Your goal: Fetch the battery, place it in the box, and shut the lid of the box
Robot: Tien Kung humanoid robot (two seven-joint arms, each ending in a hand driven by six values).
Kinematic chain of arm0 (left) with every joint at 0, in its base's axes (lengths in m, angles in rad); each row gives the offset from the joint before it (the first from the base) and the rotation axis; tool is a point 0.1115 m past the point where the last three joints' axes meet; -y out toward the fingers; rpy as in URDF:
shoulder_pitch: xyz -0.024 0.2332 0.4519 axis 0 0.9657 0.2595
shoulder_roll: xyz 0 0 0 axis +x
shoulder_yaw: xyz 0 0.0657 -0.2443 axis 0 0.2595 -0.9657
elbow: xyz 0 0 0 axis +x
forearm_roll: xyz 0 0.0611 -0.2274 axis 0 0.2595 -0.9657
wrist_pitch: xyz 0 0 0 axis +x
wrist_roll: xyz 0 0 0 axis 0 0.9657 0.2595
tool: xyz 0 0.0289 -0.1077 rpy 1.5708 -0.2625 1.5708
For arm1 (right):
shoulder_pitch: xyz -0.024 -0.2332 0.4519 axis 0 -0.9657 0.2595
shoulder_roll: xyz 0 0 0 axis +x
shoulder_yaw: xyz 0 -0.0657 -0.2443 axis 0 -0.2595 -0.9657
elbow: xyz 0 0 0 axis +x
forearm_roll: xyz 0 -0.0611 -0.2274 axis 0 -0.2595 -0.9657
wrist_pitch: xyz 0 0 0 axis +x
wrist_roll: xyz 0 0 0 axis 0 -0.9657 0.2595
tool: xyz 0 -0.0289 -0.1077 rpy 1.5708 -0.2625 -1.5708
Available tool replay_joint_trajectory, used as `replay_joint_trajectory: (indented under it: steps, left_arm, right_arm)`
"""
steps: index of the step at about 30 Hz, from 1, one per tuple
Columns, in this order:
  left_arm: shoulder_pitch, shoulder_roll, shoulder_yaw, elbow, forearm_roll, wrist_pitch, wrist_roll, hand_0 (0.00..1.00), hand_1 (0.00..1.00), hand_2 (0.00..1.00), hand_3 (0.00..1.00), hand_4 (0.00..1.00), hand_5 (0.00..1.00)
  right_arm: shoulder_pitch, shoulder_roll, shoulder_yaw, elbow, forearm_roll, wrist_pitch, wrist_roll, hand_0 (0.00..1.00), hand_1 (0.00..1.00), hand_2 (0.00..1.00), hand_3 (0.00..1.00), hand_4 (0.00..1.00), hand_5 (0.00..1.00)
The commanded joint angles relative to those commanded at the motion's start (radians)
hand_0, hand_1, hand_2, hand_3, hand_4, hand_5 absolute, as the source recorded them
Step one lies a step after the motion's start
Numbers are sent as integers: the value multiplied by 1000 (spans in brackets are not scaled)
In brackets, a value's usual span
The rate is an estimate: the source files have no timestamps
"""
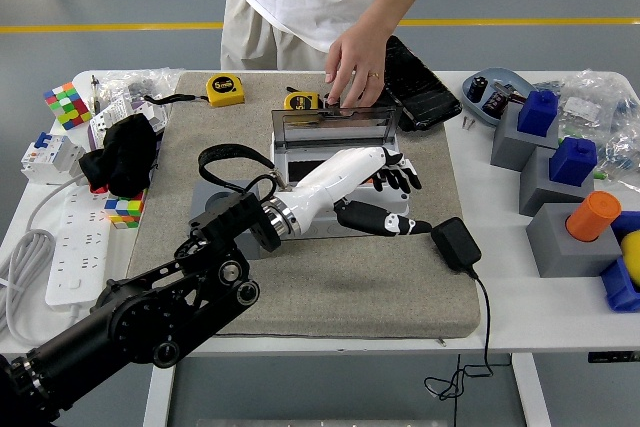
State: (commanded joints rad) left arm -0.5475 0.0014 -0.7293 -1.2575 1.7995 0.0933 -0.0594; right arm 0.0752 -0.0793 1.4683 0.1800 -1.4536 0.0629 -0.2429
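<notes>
Left hand (385,192) spread open over the box (340,172), fingers (400,179) fanned, thumb stretched toward the black adapter (455,244); nothing held. Battery hidden beneath the hand, place uncertain. Clear lid (335,129) upright at the box's back edge, a person's hand (352,72) reaching just behind it. "5m" readable on the yellow tape (225,89). Bare mat (350,287) toward the near tabletop (520,317) edge.
</notes>
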Motion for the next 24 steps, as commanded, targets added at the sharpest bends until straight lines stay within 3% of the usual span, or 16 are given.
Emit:
replay_joint_trajectory:
  steps: [5, 6, 11, 12, 23, 24]
  left_arm:
    - [-28, 1, -43, -9, 17, 35, -39, 409, 557, 551, 608, 998, 578]
    - [-38, 0, -61, -5, 29, 36, -38, 701, 733, 714, 757, 998, 582]
    - [-60, -1, -122, 20, 67, 25, -16, 701, 733, 714, 757, 998, 582]
    - [-61, -1, -131, 25, 73, 23, -11, 842, 844, 804, 820, 998, 601]
    - [-56, 9, -180, 83, 140, -28, 82, 856, 856, 815, 827, 998, 618]
    - [-55, 12, -179, 80, 140, -32, 88, 815, 827, 789, 807, 998, 626]
  right_arm:
    - [-3, 0, 3, 0, -3, 0, -1, 642, 649, 658, 578, 978, 579]
    - [-4, 0, 3, 0, -4, 0, -2, 643, 649, 658, 578, 978, 580]
    - [-2, 0, -5, 0, 2, 0, 0, 643, 649, 658, 578, 978, 580]
    - [-1, 0, -8, 0, 5, 0, 1, 644, 649, 658, 578, 978, 579]
    - [-2, 1, -6, 0, 6, 0, 0, 643, 648, 658, 578, 978, 579]
    - [-2, 1, -6, 0, 6, 0, 0, 643, 649, 658, 578, 979, 580]
